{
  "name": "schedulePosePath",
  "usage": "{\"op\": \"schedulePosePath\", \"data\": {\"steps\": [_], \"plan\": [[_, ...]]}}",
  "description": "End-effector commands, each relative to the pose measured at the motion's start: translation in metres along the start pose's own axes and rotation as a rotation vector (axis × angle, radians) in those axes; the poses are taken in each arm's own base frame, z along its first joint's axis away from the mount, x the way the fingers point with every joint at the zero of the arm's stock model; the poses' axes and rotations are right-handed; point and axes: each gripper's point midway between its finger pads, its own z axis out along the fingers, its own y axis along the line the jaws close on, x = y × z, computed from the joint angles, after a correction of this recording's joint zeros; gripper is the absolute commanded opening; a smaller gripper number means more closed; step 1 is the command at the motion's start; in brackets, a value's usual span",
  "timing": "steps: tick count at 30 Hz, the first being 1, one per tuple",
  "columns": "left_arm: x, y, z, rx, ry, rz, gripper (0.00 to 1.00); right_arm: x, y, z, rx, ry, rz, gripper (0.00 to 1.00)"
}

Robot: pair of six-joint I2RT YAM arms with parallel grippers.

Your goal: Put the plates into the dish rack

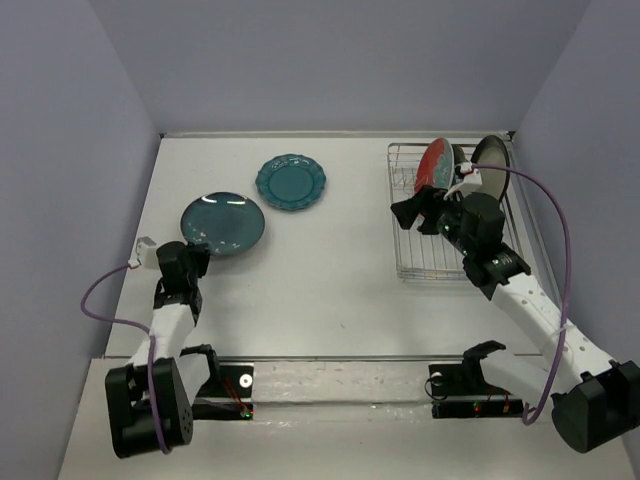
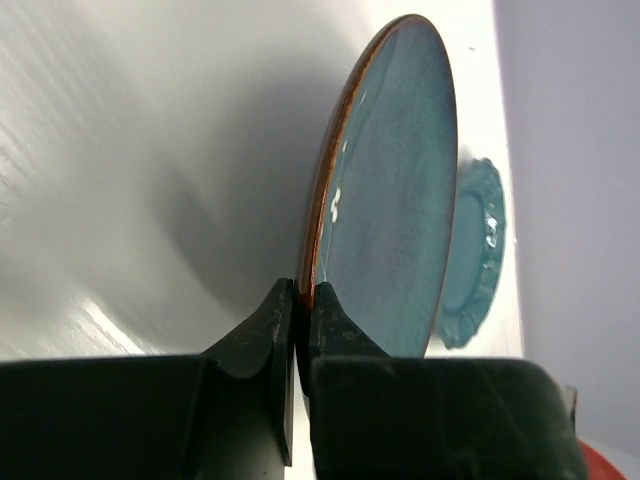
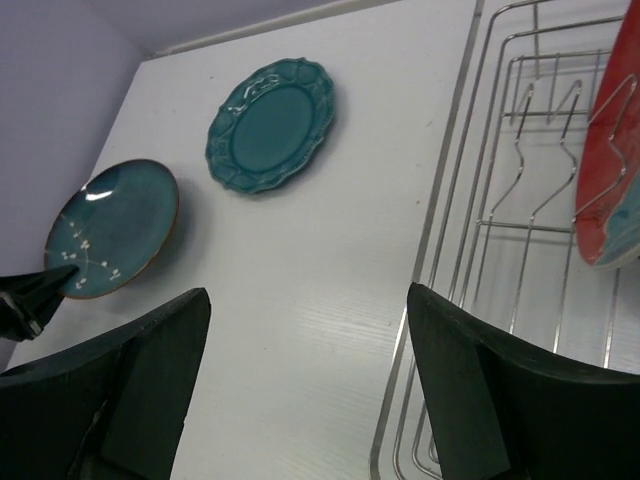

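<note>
Leftward, glossy round teal plate [image 1: 222,223], scalloped teal plate [image 1: 290,181]; rightward, wire rack [image 1: 425,250]

A white table [image 1: 330,270] fills the middle of the frame. Plain pale lavender walls close it in at left [image 1: 60,150], top [image 1: 330,60] and right [image 1: 590,100]. Soft, even light leaves a faint sheen along the table's lower edge.

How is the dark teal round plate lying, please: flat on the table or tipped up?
Tipped up. The left gripper pinches the dark teal round plate by its rim, with shadow showing beneath it.
</note>
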Motion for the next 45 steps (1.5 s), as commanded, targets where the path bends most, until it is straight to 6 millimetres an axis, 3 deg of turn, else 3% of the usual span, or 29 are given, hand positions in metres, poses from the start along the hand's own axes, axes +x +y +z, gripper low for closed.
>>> {"op": "schedulePosePath", "data": {"steps": [1, 4, 12, 21, 24, 27, 30, 34, 36, 37, 38, 40, 41, 44, 45], "plan": [[-0.017, -0.1, -0.052, 0.393, -0.001, 0.046, 0.06, -0.005, 0.04, -0.003, -0.172, 0.031, 0.062, 0.86], [0.002, -0.116, -0.082, 0.511, 0.115, 0.112, 0.06, 0.004, 0.064, -0.005, -0.281, 0.095, 0.099, 0.87], [0.053, -0.127, -0.142, 0.738, 0.407, 0.306, 0.06, 0.032, 0.12, 0.011, -0.43, 0.207, 0.128, 0.88], [0.072, -0.143, -0.185, 0.946, 0.52, 0.467, 0.06, 0.072, 0.121, 0.046, -0.407, 0.305, 0.131, 0.91], [0.078, -0.147, -0.194, 0.998, 0.554, 0.493, 0.06, 0.097, 0.121, 0.055, -0.403, 0.368, 0.134, 0.91], [0.088, -0.15, -0.2, 1.037, 0.608, 0.499, 0.06, 0.111, 0.128, 0.057, -0.448, 0.42, 0.147, 0.91], [0.103, -0.153, -0.206, 1.061, 0.673, 0.512, 0.06, 0.116, 0.147, 0.049, -0.561, 0.459, 0.175, 0.91], [0.118, -0.161, -0.216, 1.099, 0.711, 0.525, 0.06, 0.124, 0.154, 0.048, -0.622, 0.487, 0.202, 0.82], [0.12, -0.167, -0.22, 1.115, 0.713, 0.528, 0.07, 0.13, 0.155, 0.045, -0.641, 0.513, 0.221, 0.66], [0.12, -0.169, -0.219, 1.115, 0.706, 0.527, 0.1, 0.127, 0.158, 0.044, -0.659, 0.503, 0.224, 0.55], [0.119, -0.171, -0.22, 1.116, 0.704, 0.526, 0.24, 0.129, 0.157, 0.041, -0.663, 0.503, 0.229, 0.31], [0.116, -0.176, -0.223, 1.136, 0.686, 0.537, 0.43, 0.124, 0.158, 0.039, -0.671, 0.485, 0.229, 0.07], [0.115, -0.178, -0.224, 1.14, 0.677, 0.539, 0.61, 0.123, 0.159, 0.037, -0.671, 0.48, 0.227, 0.07], [0.112, -0.18, -0.219, 1.115, 0.641, 0.58, 0.78, 0.109, 0.159, 0.035, -0.642, 0.434, 0.215, 0.07], [0.105, -0.189, -0.216, 1.102, 0.594, 0.597, 0.84, 0.1, 0.158, 0.033, -0.623, 0.414, 0.193, 0.07]]}}
